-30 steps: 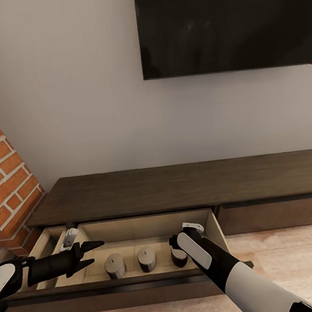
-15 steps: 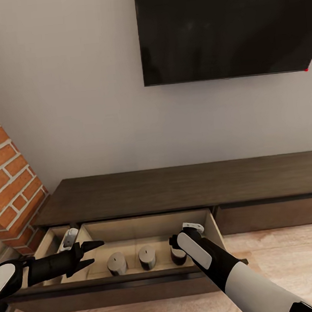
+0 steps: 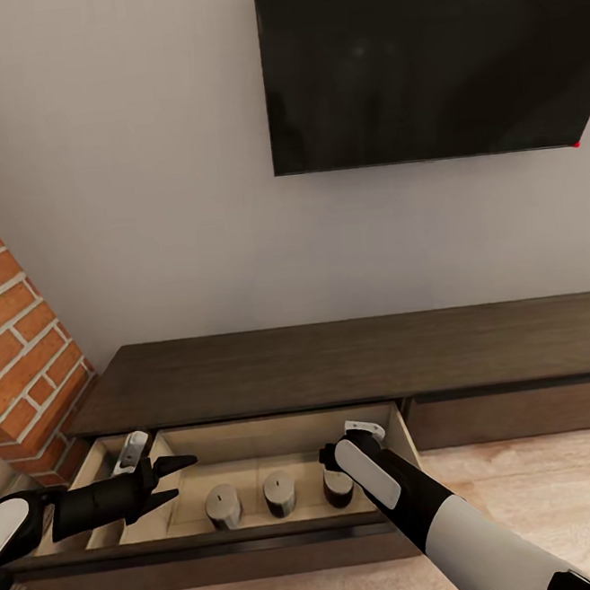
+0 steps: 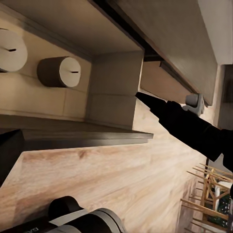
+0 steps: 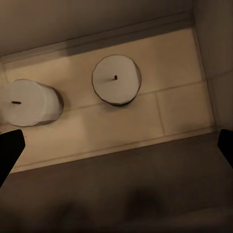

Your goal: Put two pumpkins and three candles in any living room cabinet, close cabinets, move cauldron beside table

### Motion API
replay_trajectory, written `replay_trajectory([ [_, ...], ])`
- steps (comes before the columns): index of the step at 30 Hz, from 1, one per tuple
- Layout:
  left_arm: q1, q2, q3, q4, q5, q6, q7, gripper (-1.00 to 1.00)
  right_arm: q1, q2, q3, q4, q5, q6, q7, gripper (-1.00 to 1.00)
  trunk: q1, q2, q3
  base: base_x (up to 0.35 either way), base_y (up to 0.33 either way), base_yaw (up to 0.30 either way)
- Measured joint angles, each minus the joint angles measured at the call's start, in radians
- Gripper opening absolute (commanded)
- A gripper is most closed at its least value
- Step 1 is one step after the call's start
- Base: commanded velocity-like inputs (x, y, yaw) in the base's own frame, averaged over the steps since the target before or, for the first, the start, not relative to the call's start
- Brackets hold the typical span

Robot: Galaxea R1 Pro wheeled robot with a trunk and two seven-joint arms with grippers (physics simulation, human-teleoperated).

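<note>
The long, low dark brown wooden cabinet spans the lower frame, its light tan drawer pulled out at lower left. Three stubby grey-tan cylindrical candles stand in a row inside. The right gripper hangs spread above them, empty; the left gripper, released, hovers left of the leftmost candle.

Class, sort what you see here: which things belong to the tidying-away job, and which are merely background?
Belonging to the job:
three candles standing in the open drawer
cabinet
left gripper, open
right gripper

Merely background:
television
brick pillar
wooden floor
</note>
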Motion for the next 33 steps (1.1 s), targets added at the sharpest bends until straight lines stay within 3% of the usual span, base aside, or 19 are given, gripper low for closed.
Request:
replay_trajectory([
  [20, 0.000, 0.000, 0.000, 0.000, 0.000, 0.000, 0.000, 1.00, 0.000, 0.000, 0.000, 0.000, 0.000, -0.001, 0.003, 1.00, -0.077, 0.140, 0.063, -0.003, 0.000, 0.000],
  [33, 0.000, 0.000, -0.001, 0.000, 0.000, 0.000, 0.000, 1.00, 0.000, 0.000, -0.001, 0.000, 0.000, -0.001, 0.004, 1.00, -0.126, 0.231, 0.103, -0.194, 0.019, 0.000],
])
